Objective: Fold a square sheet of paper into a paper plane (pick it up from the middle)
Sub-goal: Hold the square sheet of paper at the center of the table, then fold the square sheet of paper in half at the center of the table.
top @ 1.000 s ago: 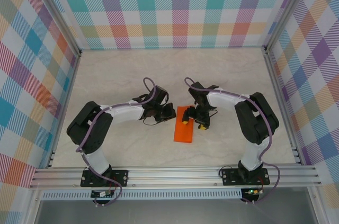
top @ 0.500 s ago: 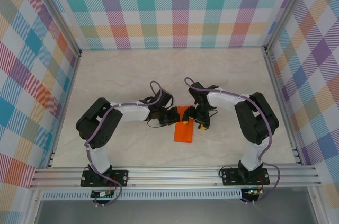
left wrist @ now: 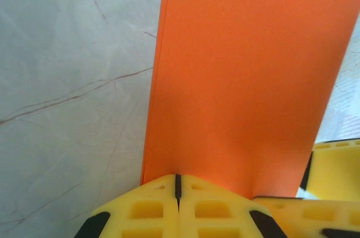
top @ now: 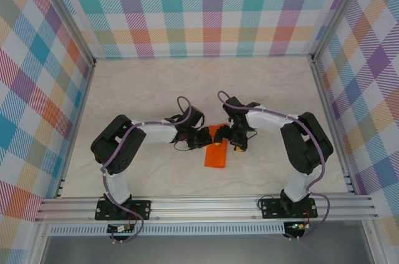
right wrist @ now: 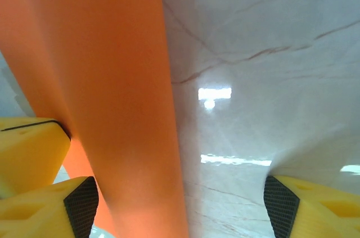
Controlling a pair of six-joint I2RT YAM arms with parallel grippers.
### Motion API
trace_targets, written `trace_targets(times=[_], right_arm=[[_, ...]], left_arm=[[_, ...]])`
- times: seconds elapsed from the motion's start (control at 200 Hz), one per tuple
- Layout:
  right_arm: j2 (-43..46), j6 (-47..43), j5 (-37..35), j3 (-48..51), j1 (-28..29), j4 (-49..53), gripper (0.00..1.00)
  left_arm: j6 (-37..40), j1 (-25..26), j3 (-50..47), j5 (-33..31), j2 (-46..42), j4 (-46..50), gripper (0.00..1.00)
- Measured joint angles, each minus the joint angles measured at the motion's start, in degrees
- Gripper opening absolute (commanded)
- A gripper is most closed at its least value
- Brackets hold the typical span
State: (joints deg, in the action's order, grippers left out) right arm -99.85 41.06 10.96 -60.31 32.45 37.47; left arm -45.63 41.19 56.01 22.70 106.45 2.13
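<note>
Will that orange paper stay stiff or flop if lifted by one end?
Probably floppy: the orange paper is thin and bows in the right wrist view. Likely very light, so a nudge could slide it across the glossy table.

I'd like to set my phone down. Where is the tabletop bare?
Bare: the far half of the marbled tabletop, up to the checked back wall, and the near strip before the metal front rail. Crowded: the middle, where the left gripper and right gripper meet at the folded orange paper sheet.
</note>
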Motion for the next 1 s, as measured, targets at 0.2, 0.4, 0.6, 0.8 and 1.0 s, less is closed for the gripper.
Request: trace_targets(times=[0.2, 0.4, 0.6, 0.8, 1.0], right_arm=[[14.01, 0.35, 4.11, 7.41, -5.42, -7.56, 0.35], [15.43, 3.13, 13.42, 13.57, -5.44, -18.71, 0.05], [11.69, 4.83, 17.81, 16.17, -5.40, -24.63, 0.00], [8.70, 5.03, 19.76, 16.57, -5.40, -28.39, 0.00], [6.32, 4.52, 19.52, 17.79, -5.40, -28.89, 0.00]], left_arm=[[0.02, 0.02, -0.35, 0.00, -0.02, -0.79, 0.00], [0.02, 0.04, -0.35, 0.00, -0.02, -0.83, 0.00], [0.02, 0.04, -0.35, 0.00, -0.02, -0.81, 0.00], [0.02, 0.04, -0.35, 0.00, -0.02, -0.81, 0.00], [0.00, 0.04, -0.37, -0.02, -0.02, -0.83, 0.00]])
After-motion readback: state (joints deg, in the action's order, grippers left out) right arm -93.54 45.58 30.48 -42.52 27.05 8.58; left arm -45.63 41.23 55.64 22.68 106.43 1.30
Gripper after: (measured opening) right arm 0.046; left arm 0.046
